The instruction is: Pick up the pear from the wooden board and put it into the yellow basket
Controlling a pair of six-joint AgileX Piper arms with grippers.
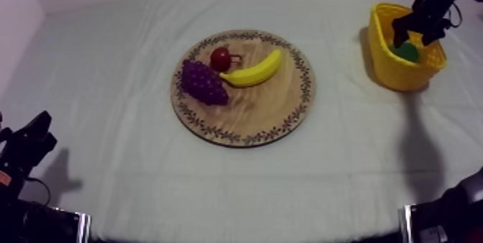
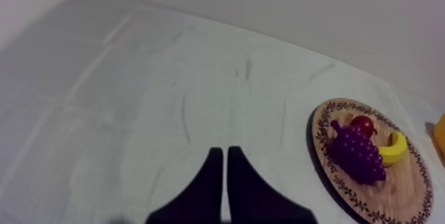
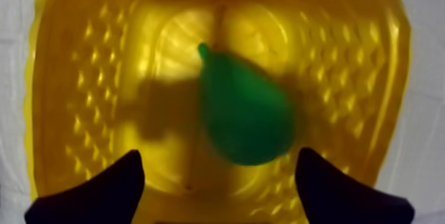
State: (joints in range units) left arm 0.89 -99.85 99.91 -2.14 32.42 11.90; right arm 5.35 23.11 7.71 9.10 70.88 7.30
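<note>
Pear: the green pear [image 3: 245, 117] lies inside the yellow basket [image 1: 395, 70], stem end pointing toward the basket's far wall in the right wrist view. It is off the wooden board.
Right tool: the right tool [image 1: 415, 37] hangs over the basket's opening at the desk's far right. Its two black fingers [image 3: 126, 180] are spread wide, one on each side of the pear and clear of it, gripping nothing.
Yellow basket: it stands upright on the cloth, well apart from the board, with the pear as the one thing seen in it.
Left tool: the left tool [image 2: 222, 152] sits low at the near left of the desk [image 1: 108, 80], its fingers pressed together into a narrow wedge with nothing between them.
Wooden board: the round wooden board [image 1: 266, 109] with the patterned rim lies near the middle of the desk.
Fruit on the board: a bunch of grapes [image 1: 203, 82], a small red fruit [image 1: 221, 59] and a banana [image 1: 253, 71] are grouped on the board's far left part. The red fruit sits just beside the grapes and the banana's end.
</note>
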